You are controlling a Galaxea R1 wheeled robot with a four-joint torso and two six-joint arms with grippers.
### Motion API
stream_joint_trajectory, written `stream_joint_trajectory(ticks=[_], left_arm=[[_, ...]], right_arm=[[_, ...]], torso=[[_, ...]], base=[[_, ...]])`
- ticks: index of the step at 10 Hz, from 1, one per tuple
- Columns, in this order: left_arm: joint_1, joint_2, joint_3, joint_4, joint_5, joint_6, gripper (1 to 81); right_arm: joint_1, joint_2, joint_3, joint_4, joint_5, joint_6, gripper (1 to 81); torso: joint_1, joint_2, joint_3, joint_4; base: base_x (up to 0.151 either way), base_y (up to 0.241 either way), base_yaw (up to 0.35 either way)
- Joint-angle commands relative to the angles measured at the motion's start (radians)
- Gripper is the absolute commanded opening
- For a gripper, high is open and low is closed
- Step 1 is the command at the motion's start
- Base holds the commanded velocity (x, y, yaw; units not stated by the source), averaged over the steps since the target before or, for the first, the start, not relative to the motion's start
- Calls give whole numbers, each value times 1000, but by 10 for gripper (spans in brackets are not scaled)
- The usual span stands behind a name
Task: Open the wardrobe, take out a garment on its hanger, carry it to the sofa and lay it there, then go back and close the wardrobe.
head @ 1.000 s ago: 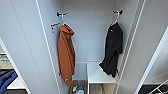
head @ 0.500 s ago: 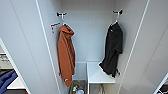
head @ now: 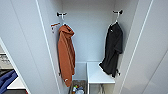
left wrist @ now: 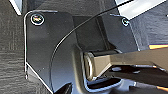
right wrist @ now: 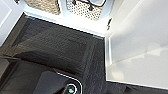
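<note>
The wardrobe (head: 25, 42) stands open right in front of me in the head view, its white doors swung out to both sides. Inside on the right, the black garment (head: 113, 50) hangs limp on its white hanger (head: 115, 21) from a dark hook on the side wall. Its lower hem drapes over a white shelf (head: 98, 75). In the right wrist view the wardrobe's white door (right wrist: 135, 45) stands over dark carpet (right wrist: 62, 47). The left wrist view looks down on the same dark carpet (left wrist: 12, 50).
A rust-orange hooded garment (head: 66, 55) hangs on the left inside wall. A basket with small items (head: 78, 88) sits at the wardrobe's bottom, and woven baskets (right wrist: 45, 6) appear in the right wrist view. Something blue (head: 6, 81) lies low at the far left.
</note>
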Motion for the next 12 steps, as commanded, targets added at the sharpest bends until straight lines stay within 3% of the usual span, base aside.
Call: stream_joint_trajectory(ticks=[1,3,5,8,12], left_arm=[[-26,-1,5,13,32,3,811],[-26,-5,5,12,29,3,811],[-26,-5,3,13,29,3,811],[-41,-5,0,29,33,3,811],[-49,-7,-2,26,44,1,811]], right_arm=[[-3,-66,65,202,116,5,811],[-75,-86,78,331,184,5,811],[-168,-95,110,409,252,5,811],[-301,-78,116,419,276,3,811],[-380,-60,90,406,267,-9,811]], torso=[[0,0,0,0],[0,0,0,0],[0,0,0,0],[0,0,0,0],[0,0,0,0]], base=[[0,0,0],[0,0,0],[0,0,0],[0,0,0],[0,0,0]])
